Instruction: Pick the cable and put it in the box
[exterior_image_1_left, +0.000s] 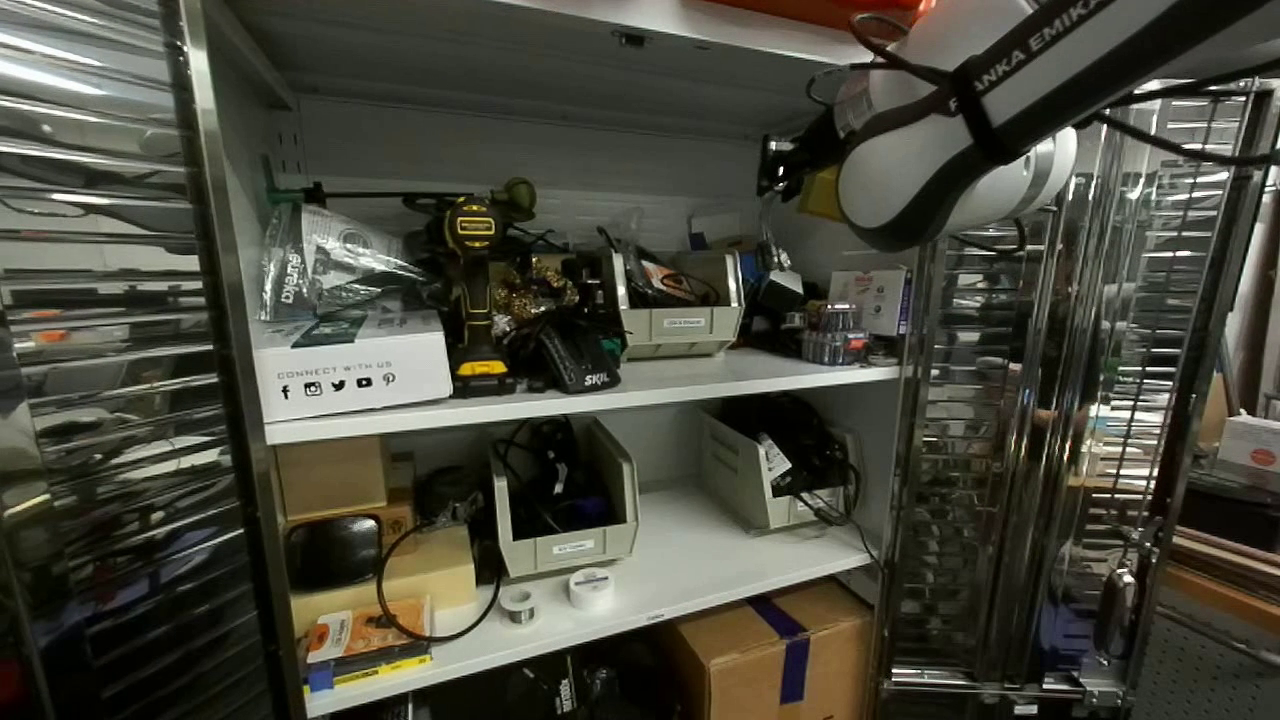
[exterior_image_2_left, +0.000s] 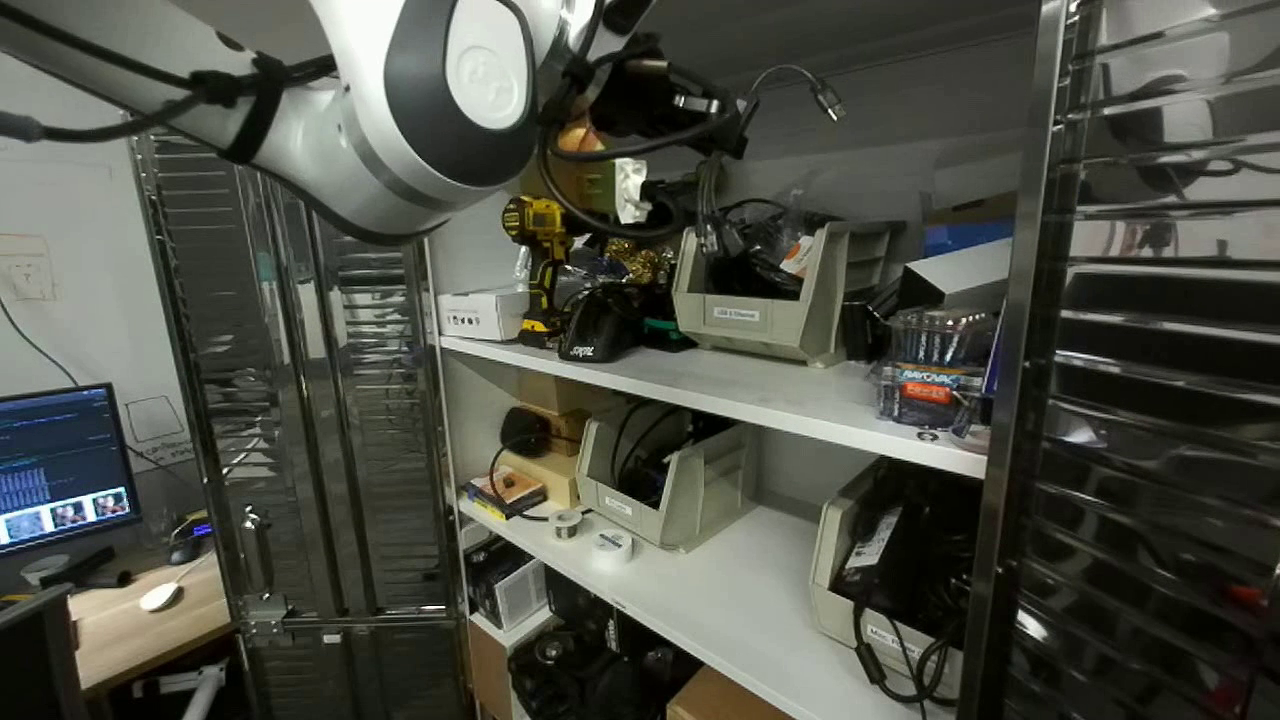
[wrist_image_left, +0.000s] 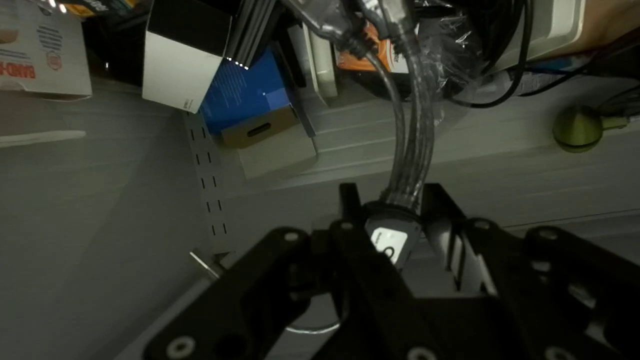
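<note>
My gripper (wrist_image_left: 392, 200) is shut on the dark, white-labelled body of a multi-ended cable (wrist_image_left: 414, 150). Several clear-jacketed strands with plugs hang from the fingers, and a USB plug on a thin loop sticks up beside the gripper (exterior_image_2_left: 735, 130). The hanging strands also show in both exterior views (exterior_image_2_left: 708, 205) (exterior_image_1_left: 768, 222). The box is a grey open bin (exterior_image_2_left: 755, 325) on the upper shelf, holding cables and plastic bags; it also shows in an exterior view (exterior_image_1_left: 690, 328). The gripper is above bin height. In the wrist view the plugs overlap the bin's rim (wrist_image_left: 322, 67); their exact depth is unclear.
On the upper shelf (exterior_image_1_left: 760, 370) are a yellow drill (exterior_image_1_left: 475, 290), a white box (exterior_image_1_left: 350, 365) and battery packs (exterior_image_2_left: 925, 385). Two more grey bins (exterior_image_1_left: 570, 550) (exterior_image_1_left: 745, 480) stand below. A shelf panel is overhead. Cabinet doors (exterior_image_1_left: 100, 400) flank the opening.
</note>
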